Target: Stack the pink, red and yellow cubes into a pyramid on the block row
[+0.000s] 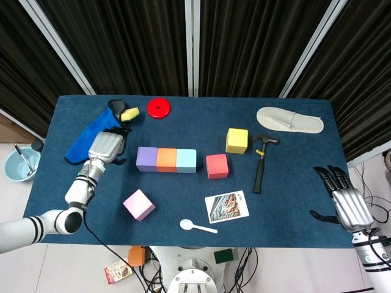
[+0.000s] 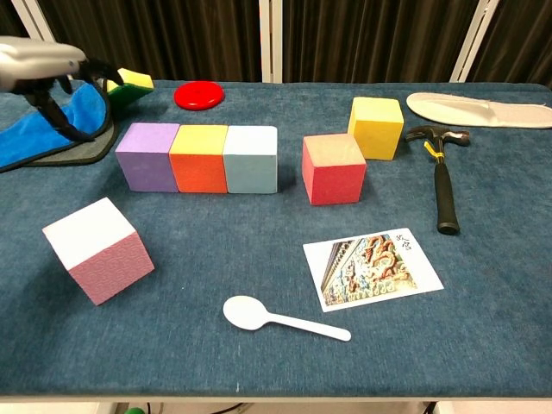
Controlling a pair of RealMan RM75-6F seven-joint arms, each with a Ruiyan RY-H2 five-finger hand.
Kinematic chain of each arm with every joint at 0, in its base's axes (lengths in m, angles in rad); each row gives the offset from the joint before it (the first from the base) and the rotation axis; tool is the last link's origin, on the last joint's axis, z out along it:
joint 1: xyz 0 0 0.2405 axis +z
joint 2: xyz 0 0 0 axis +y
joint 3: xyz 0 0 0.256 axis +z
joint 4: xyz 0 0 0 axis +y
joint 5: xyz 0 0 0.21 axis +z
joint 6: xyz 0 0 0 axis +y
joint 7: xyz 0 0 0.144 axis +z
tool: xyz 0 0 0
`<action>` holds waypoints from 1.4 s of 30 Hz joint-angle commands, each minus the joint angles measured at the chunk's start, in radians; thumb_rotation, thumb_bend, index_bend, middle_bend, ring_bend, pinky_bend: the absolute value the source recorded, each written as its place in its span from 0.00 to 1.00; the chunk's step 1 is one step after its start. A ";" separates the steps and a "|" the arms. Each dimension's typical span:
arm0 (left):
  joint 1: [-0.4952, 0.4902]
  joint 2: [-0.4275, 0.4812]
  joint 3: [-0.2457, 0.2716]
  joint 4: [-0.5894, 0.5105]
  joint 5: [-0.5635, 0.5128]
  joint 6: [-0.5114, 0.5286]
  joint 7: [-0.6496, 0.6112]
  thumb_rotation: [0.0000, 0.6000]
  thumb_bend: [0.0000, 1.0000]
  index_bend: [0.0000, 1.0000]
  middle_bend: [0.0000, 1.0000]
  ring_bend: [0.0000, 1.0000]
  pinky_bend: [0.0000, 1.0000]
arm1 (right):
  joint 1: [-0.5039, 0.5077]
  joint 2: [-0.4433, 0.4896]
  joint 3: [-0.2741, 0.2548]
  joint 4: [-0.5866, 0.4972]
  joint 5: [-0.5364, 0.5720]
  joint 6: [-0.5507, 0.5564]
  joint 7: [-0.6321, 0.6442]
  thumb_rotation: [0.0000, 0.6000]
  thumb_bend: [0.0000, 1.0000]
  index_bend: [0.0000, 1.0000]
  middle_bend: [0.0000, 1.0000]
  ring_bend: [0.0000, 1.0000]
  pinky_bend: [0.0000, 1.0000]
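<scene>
A row of purple, orange and light blue blocks (image 1: 166, 160) (image 2: 200, 158) lies left of the table's middle. The pink cube (image 1: 138, 204) (image 2: 99, 250) sits near the front left, tilted. Just right of the row stands the red cube (image 1: 217, 166) (image 2: 333, 168), with the yellow cube (image 1: 237, 140) (image 2: 376, 128) behind it. My left hand (image 1: 107, 147) (image 2: 43, 65) hovers left of the purple block, apart from it, holding nothing. My right hand (image 1: 341, 195) hangs off the table's right edge, fingers spread and empty.
A blue cloth (image 1: 91, 137), a yellow sponge (image 1: 129, 114) and a red disc (image 1: 159, 108) lie at the back left. A hammer (image 1: 261, 162), a white slipper (image 1: 290, 119), a postcard (image 1: 226, 206) and a white spoon (image 1: 197, 226) occupy the right and front.
</scene>
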 commanded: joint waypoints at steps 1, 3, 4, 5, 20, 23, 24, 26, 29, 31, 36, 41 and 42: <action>0.066 0.124 0.030 -0.157 0.098 0.080 -0.016 0.96 0.18 0.17 0.12 0.17 0.25 | 0.006 -0.002 0.003 -0.002 -0.004 -0.004 -0.004 1.00 0.06 0.00 0.07 0.00 0.04; 0.090 0.169 0.058 -0.215 0.171 0.084 -0.034 0.99 0.18 0.17 0.12 0.17 0.25 | 0.011 -0.004 0.005 -0.005 -0.007 -0.006 -0.007 1.00 0.06 0.00 0.07 0.00 0.04; 0.099 0.184 0.071 -0.235 0.204 0.084 -0.039 0.99 0.18 0.17 0.12 0.17 0.25 | 0.013 -0.004 0.005 -0.006 -0.009 -0.007 -0.009 1.00 0.06 0.00 0.07 0.00 0.04; 0.108 0.201 0.088 -0.259 0.249 0.081 -0.049 0.99 0.18 0.17 0.12 0.17 0.25 | 0.014 -0.005 0.006 -0.008 -0.010 -0.007 -0.012 1.00 0.06 0.00 0.07 0.00 0.04; 0.153 0.277 0.224 -0.386 0.649 0.055 0.066 1.00 0.18 0.15 0.10 0.14 0.22 | 0.000 -0.006 -0.009 -0.036 -0.032 0.019 -0.045 1.00 0.06 0.00 0.07 0.00 0.04; 0.157 0.284 0.231 -0.420 0.650 0.045 0.134 1.00 0.18 0.12 0.06 0.11 0.20 | -0.005 -0.010 -0.013 -0.036 -0.039 0.026 -0.047 1.00 0.06 0.00 0.07 0.00 0.04; 0.159 0.285 0.232 -0.426 0.650 0.044 0.149 1.00 0.18 0.12 0.05 0.10 0.20 | -0.006 -0.011 -0.014 -0.036 -0.041 0.028 -0.048 1.00 0.06 0.00 0.07 0.00 0.04; 0.163 0.288 0.240 -0.440 0.645 0.034 0.191 1.00 0.18 0.11 0.03 0.09 0.19 | -0.010 -0.012 -0.017 -0.036 -0.046 0.035 -0.049 1.00 0.06 0.00 0.07 0.00 0.04; 0.167 0.290 0.247 -0.462 0.626 0.016 0.224 1.00 0.18 0.10 0.03 0.09 0.18 | -0.016 -0.013 -0.020 -0.036 -0.051 0.046 -0.049 1.00 0.06 0.00 0.07 0.00 0.04; 0.171 0.285 0.251 -0.468 0.623 0.007 0.233 1.00 0.18 0.08 0.02 0.08 0.17 | -0.019 -0.015 -0.021 -0.034 -0.053 0.051 -0.049 1.00 0.06 0.00 0.07 0.00 0.04; 0.175 0.262 0.243 -0.456 0.612 -0.002 0.258 1.00 0.18 0.07 0.01 0.07 0.17 | -0.024 -0.017 -0.027 -0.034 -0.060 0.056 -0.051 1.00 0.06 0.00 0.07 0.00 0.04; 0.176 0.234 0.236 -0.432 0.611 -0.009 0.277 1.00 0.18 0.07 0.01 0.07 0.16 | -0.030 -0.017 -0.028 -0.036 -0.059 0.063 -0.052 1.00 0.06 0.00 0.07 0.00 0.04; 0.176 0.227 0.235 -0.427 0.611 -0.011 0.277 1.00 0.18 0.07 0.01 0.07 0.16 | -0.030 -0.017 -0.028 -0.036 -0.058 0.062 -0.052 1.00 0.06 0.00 0.07 0.00 0.04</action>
